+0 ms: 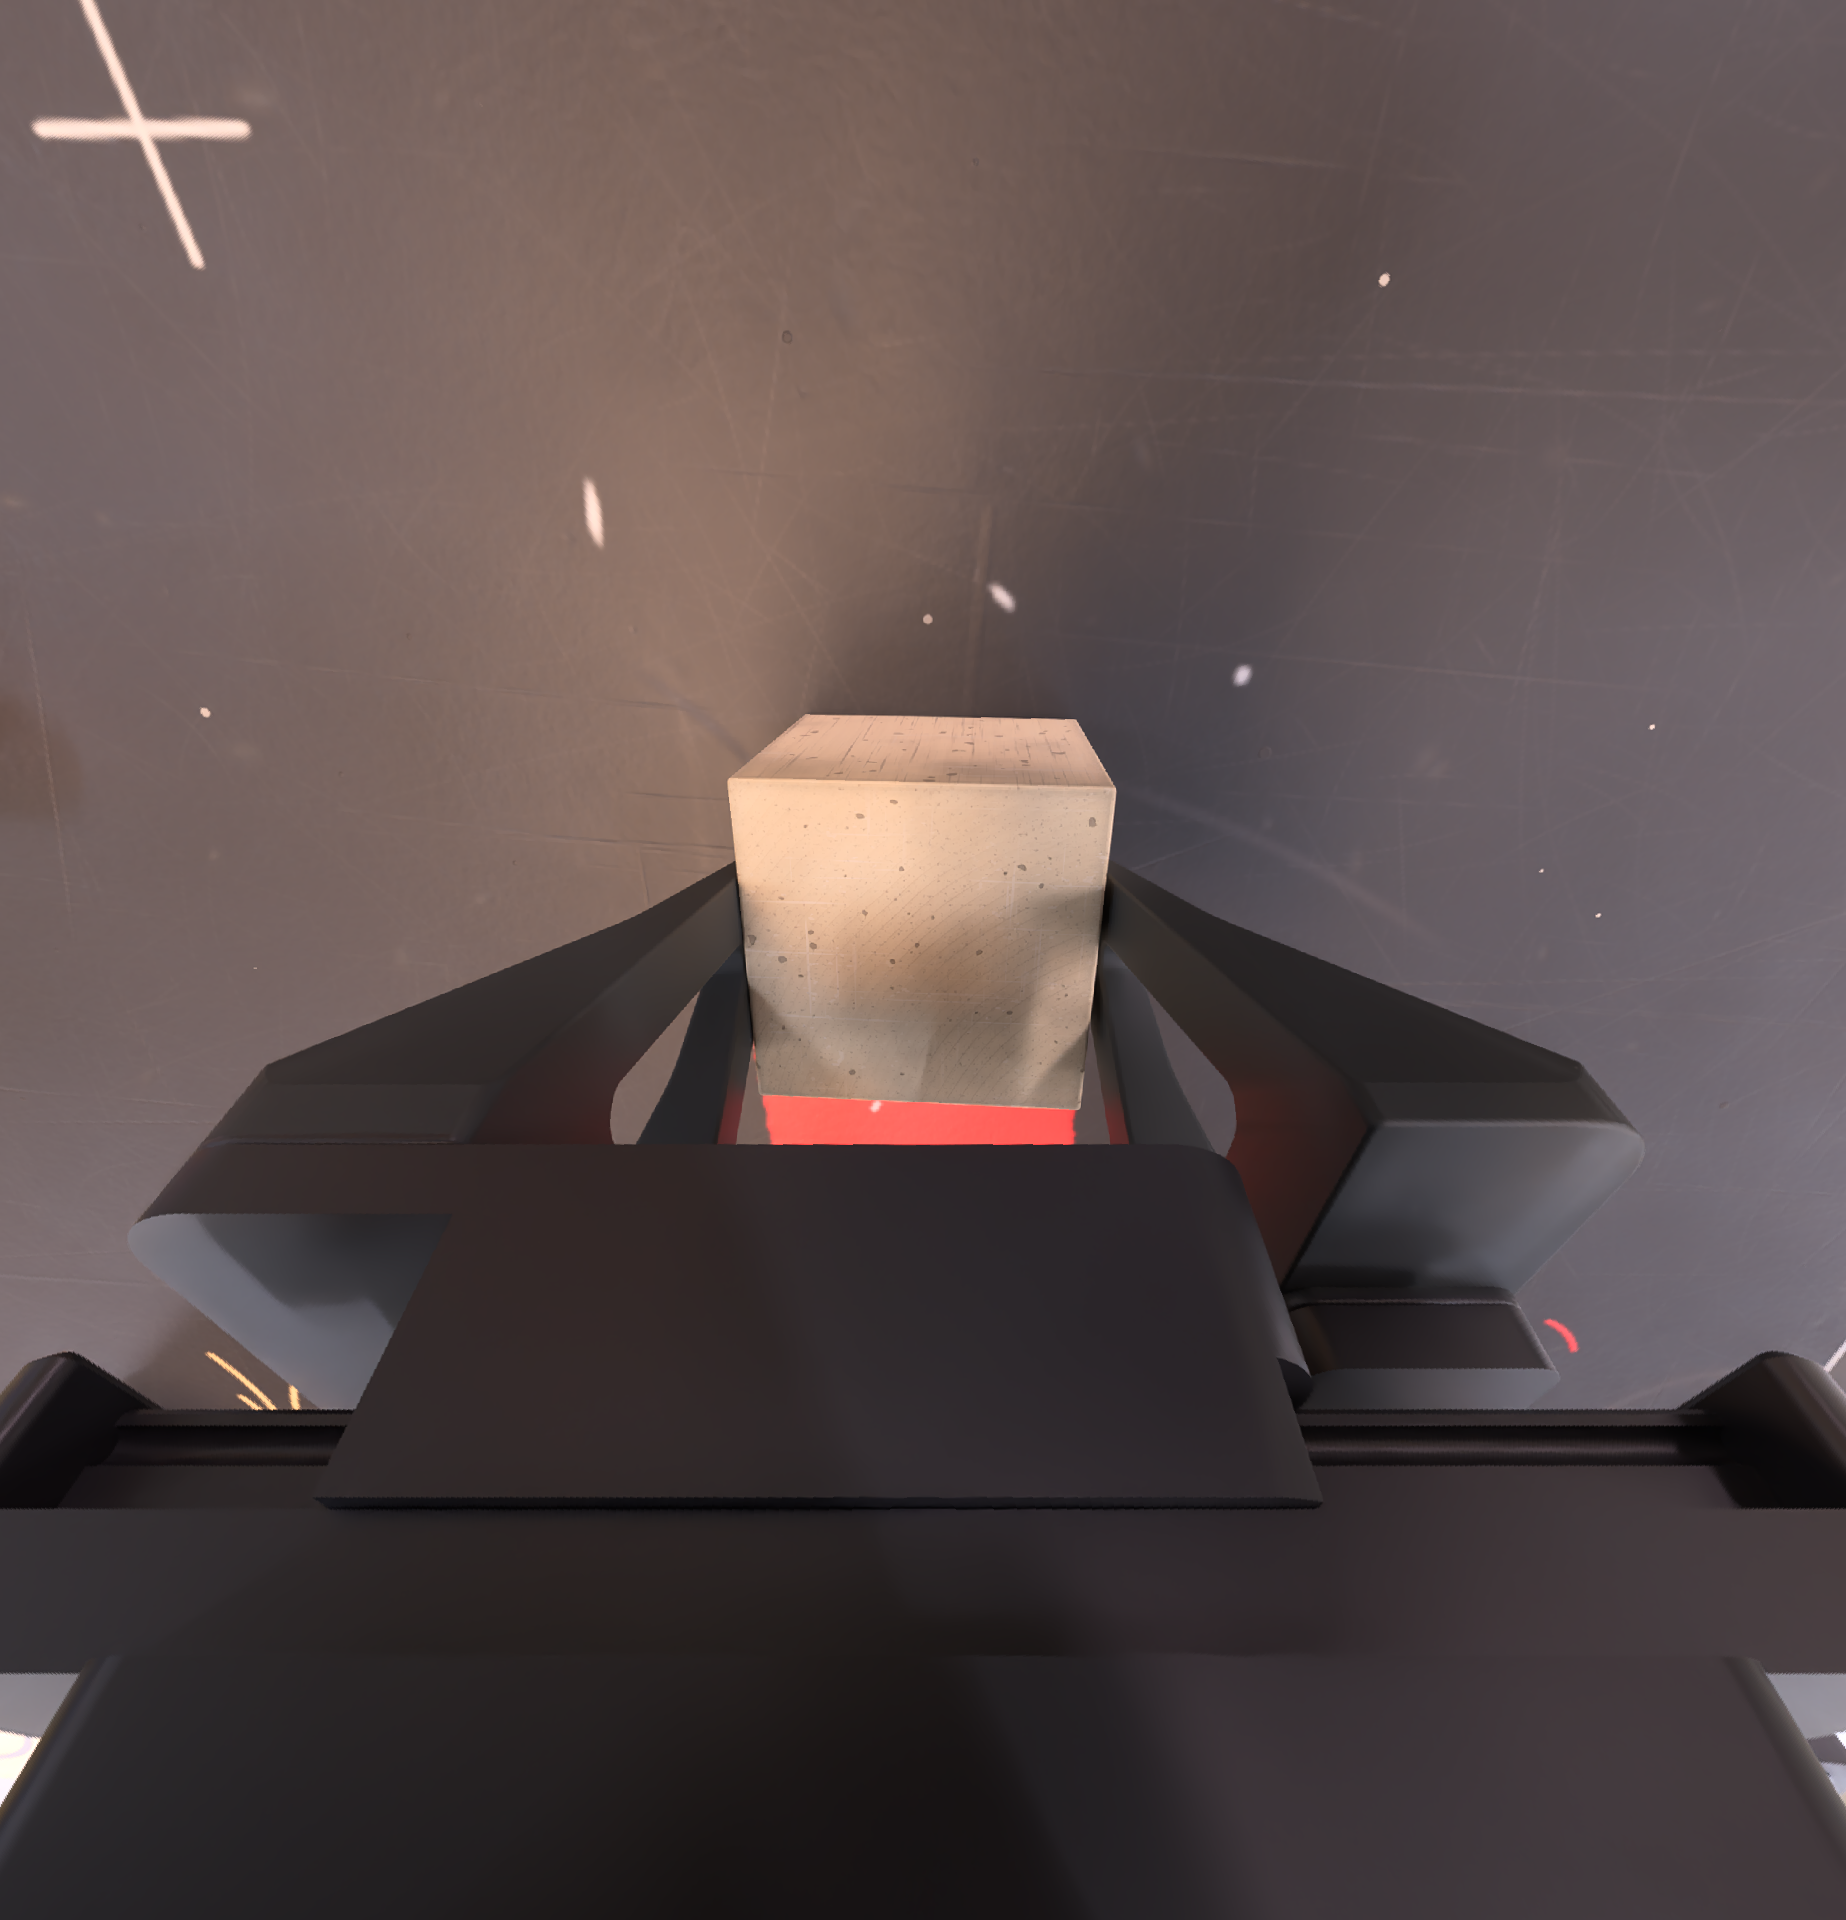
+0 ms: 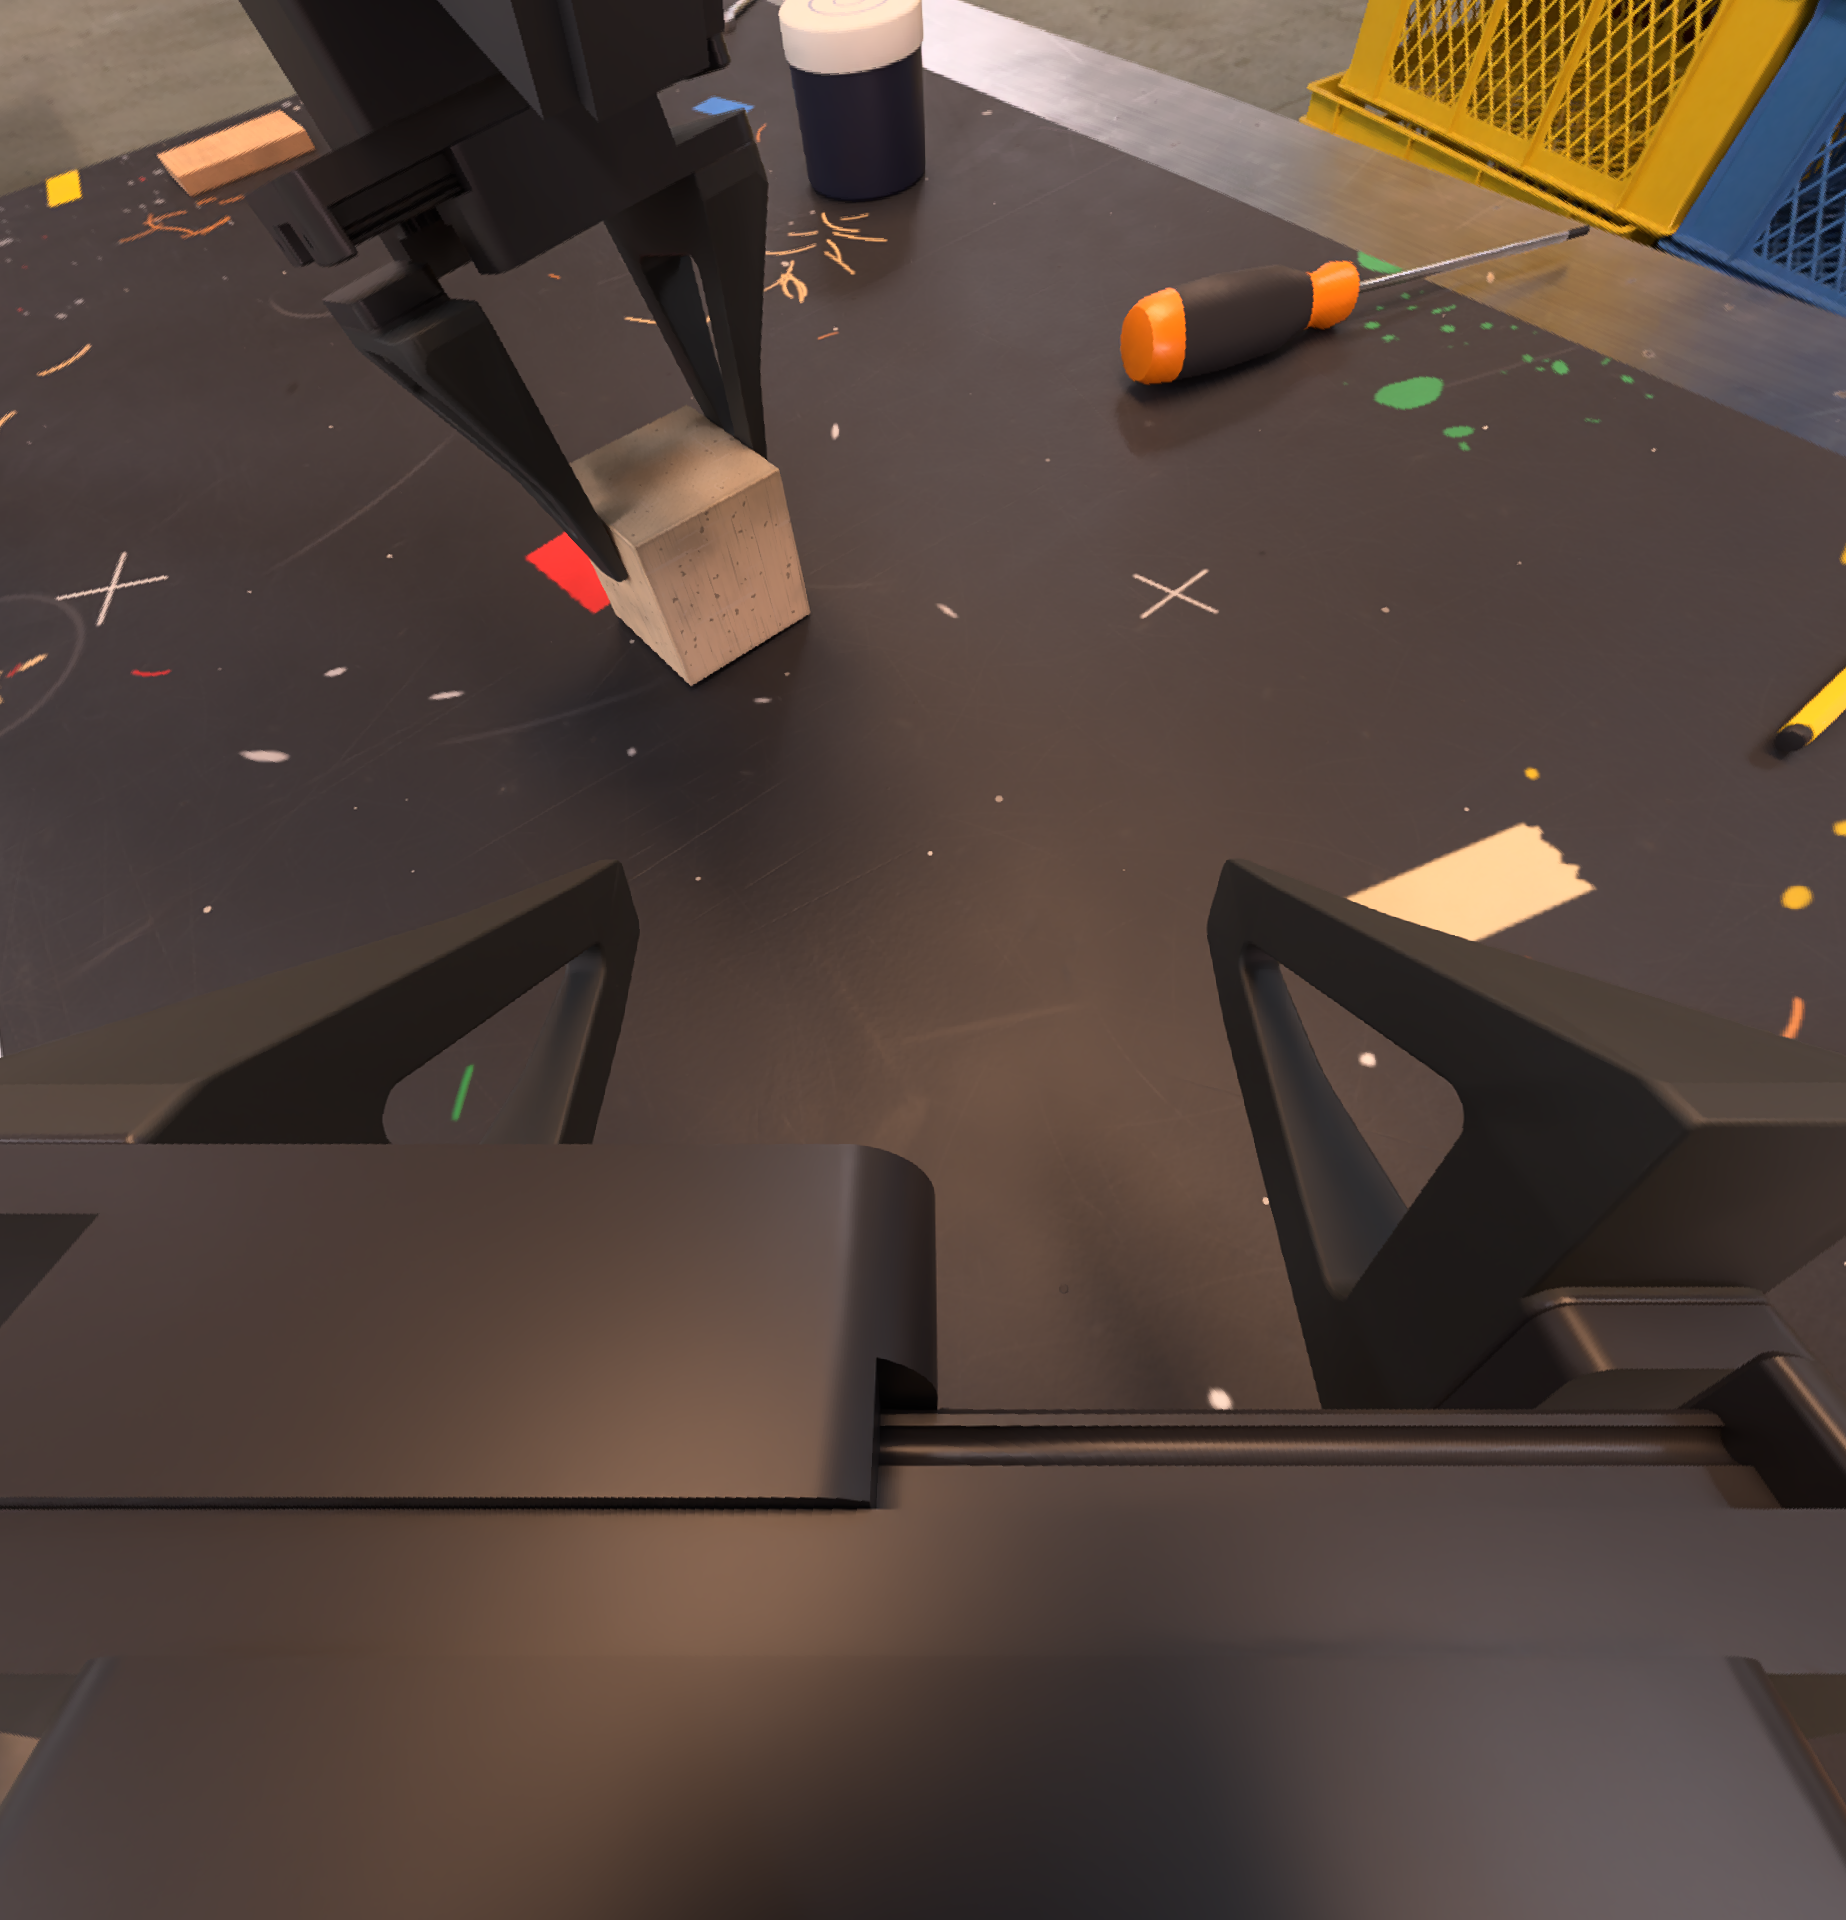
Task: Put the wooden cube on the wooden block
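The pale wooden cube [image 1: 919, 935] sits between the fingers of my left gripper [image 1: 919, 894], which press on its two sides. In the right wrist view the cube [image 2: 706, 551] rests on the dark table, with the left gripper [image 2: 680, 499] reaching down over it from above. The flat tan wooden block [image 2: 235, 151] lies at the far left edge of the table, well beyond the cube. My right gripper [image 2: 924, 894] is open and empty, low over the table in front of the cube.
A red patch [image 2: 566, 571] lies on the table beside the cube. A dark bottle with a white cap [image 2: 857, 104] stands at the back. An orange-and-black screwdriver [image 2: 1241, 317], a yellow pencil [image 2: 1833, 696] and yellow [image 2: 1553, 104] and blue [image 2: 1812, 187] crates are to the right.
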`<state>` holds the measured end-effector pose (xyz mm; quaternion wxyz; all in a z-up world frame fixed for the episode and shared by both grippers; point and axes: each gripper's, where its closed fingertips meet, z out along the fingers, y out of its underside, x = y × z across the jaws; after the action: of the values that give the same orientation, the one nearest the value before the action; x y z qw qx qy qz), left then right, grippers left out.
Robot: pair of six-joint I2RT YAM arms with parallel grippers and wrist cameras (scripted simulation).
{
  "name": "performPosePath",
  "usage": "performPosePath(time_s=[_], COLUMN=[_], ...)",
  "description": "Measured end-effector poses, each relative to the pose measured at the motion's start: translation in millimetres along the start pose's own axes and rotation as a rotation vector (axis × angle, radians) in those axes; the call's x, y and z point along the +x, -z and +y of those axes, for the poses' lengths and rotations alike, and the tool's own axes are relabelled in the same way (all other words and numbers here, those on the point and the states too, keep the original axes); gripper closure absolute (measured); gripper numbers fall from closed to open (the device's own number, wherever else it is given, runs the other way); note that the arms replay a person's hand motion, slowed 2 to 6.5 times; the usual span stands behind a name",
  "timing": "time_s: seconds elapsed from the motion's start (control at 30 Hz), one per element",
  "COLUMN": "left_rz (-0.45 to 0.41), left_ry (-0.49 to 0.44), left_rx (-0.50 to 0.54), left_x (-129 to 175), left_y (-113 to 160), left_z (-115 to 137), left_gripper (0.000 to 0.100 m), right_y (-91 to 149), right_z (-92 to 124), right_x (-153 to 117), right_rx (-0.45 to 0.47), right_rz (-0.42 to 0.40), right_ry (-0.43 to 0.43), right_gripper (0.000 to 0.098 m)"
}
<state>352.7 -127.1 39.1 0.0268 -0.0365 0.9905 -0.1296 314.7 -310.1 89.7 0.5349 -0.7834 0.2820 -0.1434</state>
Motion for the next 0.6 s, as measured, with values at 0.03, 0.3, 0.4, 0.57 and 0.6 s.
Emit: performPosePath(time_s=[0.03, 0.3, 0.4, 0.57, 0.6], left_rz=[0.001, -0.033, -0.061, -0.123, -0.138], left_ry=[0.005, 0.058, 0.087, 0.147, 0.160], left_rx=[0.005, 0.070, 0.106, 0.160, 0.169], left_x=[0, -6, -11, -20, -22], left_y=[0, 16, 28, 52, 57], left_z=[0, -3, -4, -1, 1], left_gripper=[0.048, 0.048, 0.048, 0.048, 0.048], right_y=[0, 3, 4, 5, 5], right_z=[0, -1, -2, -3, -3], right_x=[0, 0, 0, 0, 0], right_rx=[0.001, 0.006, 0.006, 0.006, 0.006], right_rz=[0.000, 0.003, 0.004, 0.005, 0.005], right_ry=[-0.001, -0.005, -0.005, -0.004, -0.004], right_gripper=[0.0039, 0.0039, 0.0039, 0.0039, 0.0039])
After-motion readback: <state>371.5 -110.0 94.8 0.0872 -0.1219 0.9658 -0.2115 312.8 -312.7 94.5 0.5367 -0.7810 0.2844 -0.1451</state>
